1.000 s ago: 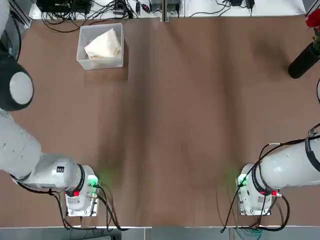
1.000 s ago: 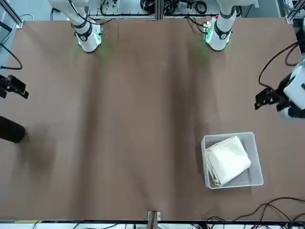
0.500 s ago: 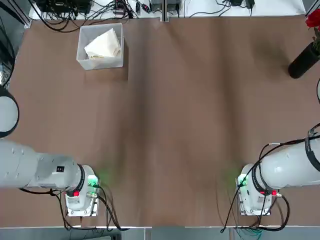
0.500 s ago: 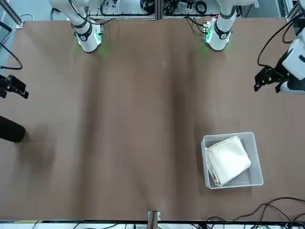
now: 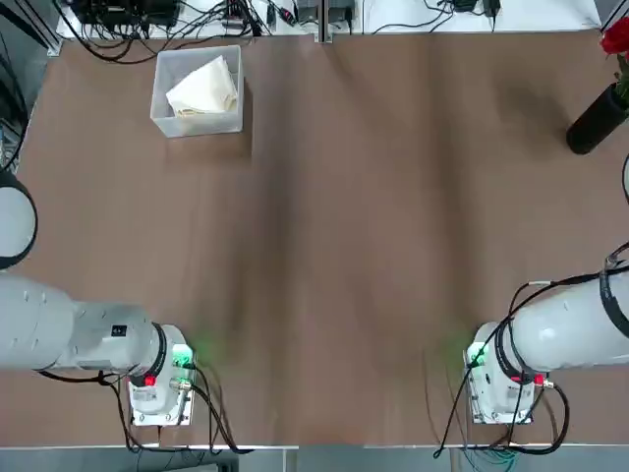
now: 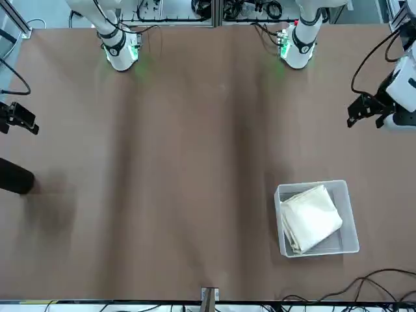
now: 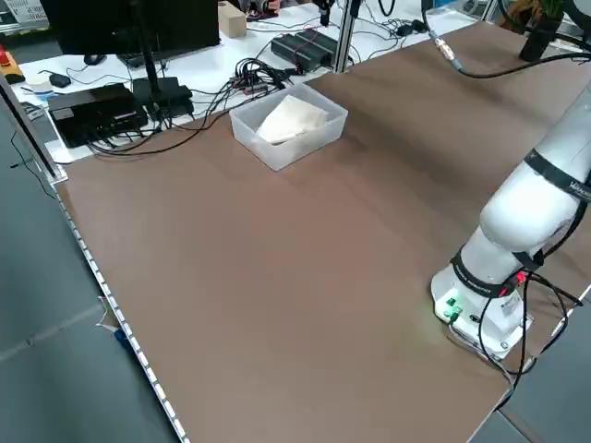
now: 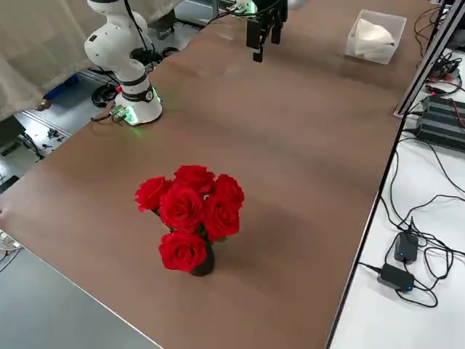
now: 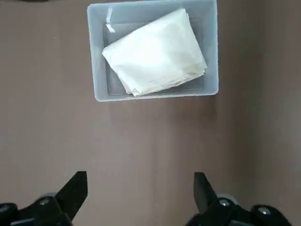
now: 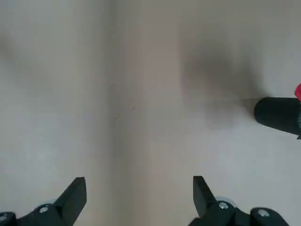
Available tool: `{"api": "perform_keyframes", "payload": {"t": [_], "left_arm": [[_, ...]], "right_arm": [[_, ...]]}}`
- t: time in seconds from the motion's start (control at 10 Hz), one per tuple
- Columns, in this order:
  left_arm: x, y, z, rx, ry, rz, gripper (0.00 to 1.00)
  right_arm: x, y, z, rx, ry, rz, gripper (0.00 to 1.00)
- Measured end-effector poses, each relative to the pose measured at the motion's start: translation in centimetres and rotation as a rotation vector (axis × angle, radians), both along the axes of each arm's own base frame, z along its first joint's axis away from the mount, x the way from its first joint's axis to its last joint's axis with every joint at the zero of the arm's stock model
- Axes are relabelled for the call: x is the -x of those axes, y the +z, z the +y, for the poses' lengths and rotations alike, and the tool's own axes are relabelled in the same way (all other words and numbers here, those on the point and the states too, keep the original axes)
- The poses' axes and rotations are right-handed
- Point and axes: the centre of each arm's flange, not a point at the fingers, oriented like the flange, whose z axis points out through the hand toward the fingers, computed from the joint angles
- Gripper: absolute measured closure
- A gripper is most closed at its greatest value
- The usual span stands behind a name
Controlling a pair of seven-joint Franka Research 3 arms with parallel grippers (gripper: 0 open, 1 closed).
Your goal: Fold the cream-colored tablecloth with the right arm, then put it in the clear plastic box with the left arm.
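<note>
Retreat by the left gripper point(image 6: 367, 110): over the last second pulls back from the clear plastic box point(image 6: 348, 242) towards its own base, and now hangs above bare table point(image 5: 344, 246), well apart from the box. Shows its two black fingers spread wide in the left wrist view, with nothing between them. Looks down from there on the box and its contents, both clear of the fingers.

No shift in the cream-colored tablecloth point(image 6: 312, 218) across that second: lies folded into a compact layered packet inside the box, set at an angle to the walls, one corner riding up near the rim. No shift in the box either, near the far edge of the table on the robot's left side.

No movement from the right gripper point(image 10: 138, 181): parked over empty table, fingers likewise spread wide and empty, with the dark vase point(image 10: 278, 115) off to one side.

Judging from all this: fold done, cloth placed, release done. Leaves only the left arm's return to rest, so reads as the close of the task and not a fresh reach.

Count:
- one tablecloth, in the box
- one box
- two arms, one gripper each, both empty
- one vase holding one bunch of red roses point(image 8: 192, 211), on the robot's right side of the table
- nothing else on the brown surface but some cables; electronics only beyond its far edge
</note>
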Motion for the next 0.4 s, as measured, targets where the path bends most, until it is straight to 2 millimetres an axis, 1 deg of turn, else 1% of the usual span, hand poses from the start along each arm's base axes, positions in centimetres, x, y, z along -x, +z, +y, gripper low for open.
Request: {"api": "perform_keyframes", "payload": {"t": [0.4], "left_arm": [[0.08,0.03,0.06,0.000,0.002,0.005,0.00]], "right_arm": [[0.00,0.00,0.00,0.000,0.000,0.000,0.00]]}}
